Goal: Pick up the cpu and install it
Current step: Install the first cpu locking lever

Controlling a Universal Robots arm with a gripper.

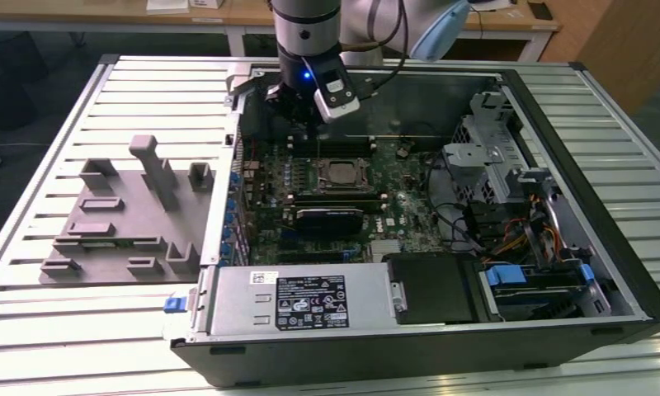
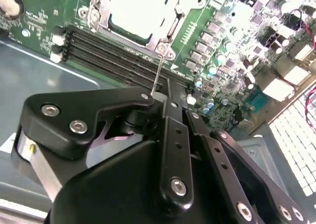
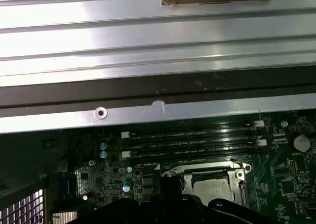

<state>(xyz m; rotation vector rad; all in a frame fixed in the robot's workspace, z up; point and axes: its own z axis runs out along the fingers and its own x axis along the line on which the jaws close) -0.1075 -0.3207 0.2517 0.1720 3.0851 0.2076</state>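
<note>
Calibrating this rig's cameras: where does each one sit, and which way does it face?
Exterior view: off the arm, high up, looking down into the open computer case; the arm shows.
Second wrist view: behind the gripper, looking along it at the motherboard.
First wrist view: near the wrist, facing across the motherboard to the table; gripper's edge shows.
All three share the cpu in its socket.

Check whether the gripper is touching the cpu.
Apart. In the second wrist view the gripper ends over the memory slots, which lie between it and the cpu seated in the socket.
</note>
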